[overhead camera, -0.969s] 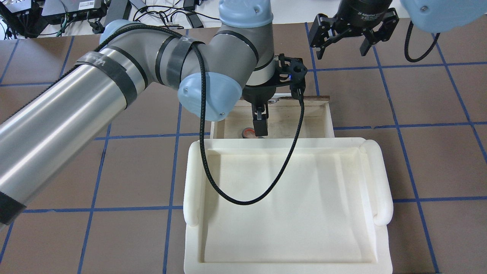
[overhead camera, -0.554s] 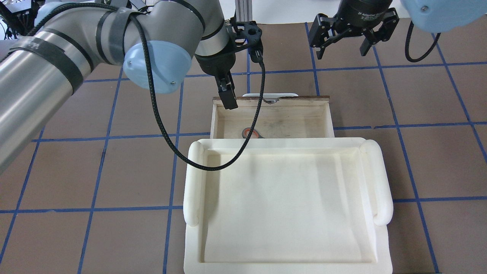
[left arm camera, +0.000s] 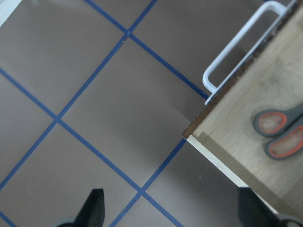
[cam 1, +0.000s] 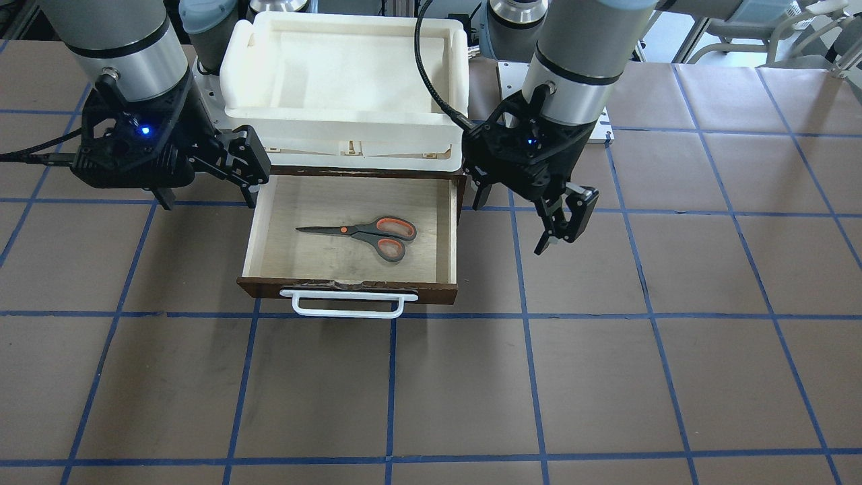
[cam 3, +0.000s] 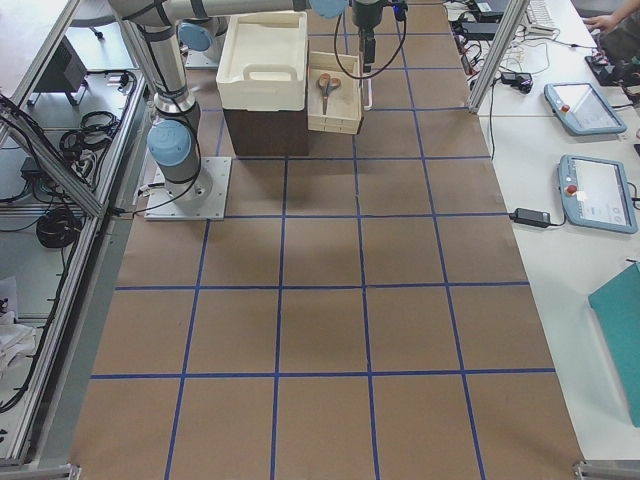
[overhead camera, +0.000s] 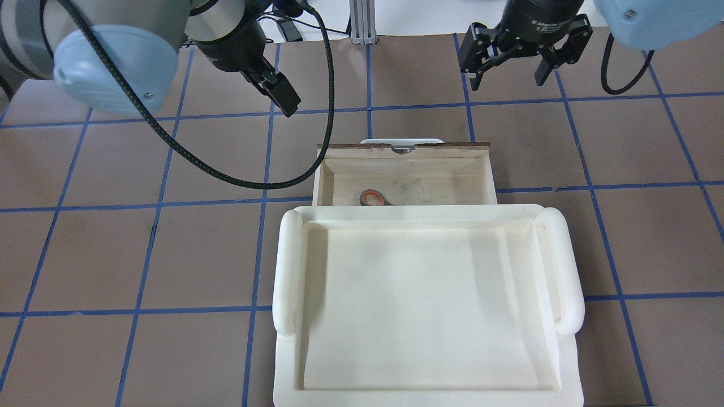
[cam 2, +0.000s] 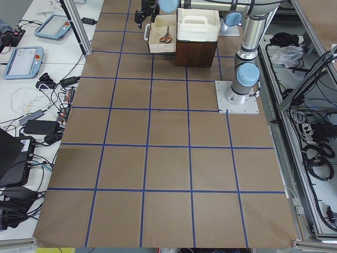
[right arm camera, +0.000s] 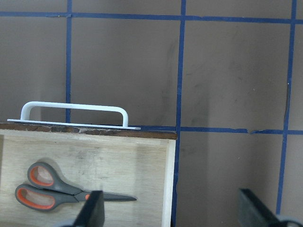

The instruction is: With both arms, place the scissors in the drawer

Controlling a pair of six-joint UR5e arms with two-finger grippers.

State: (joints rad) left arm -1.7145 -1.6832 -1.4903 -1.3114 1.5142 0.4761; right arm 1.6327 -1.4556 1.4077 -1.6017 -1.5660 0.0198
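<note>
Scissors (cam 1: 363, 236), grey-handled with orange loops, lie in the dark brown wooden drawer (cam 1: 438, 292), whole from the front; overhead the white foam tray (overhead camera: 287, 265) hides most. Left gripper (left arm camera: 170, 211) and right gripper (overhead camera: 509, 69) flank the drawer, fingers apart.

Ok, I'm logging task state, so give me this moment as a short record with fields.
scissors: closed, lying flat inside drawer
drawer: pulled open
left end effector: open, empty, above table beside drawer
right end effector: open, empty, on drawer's other side
white tray: on top of cabinet, above drawer
</note>
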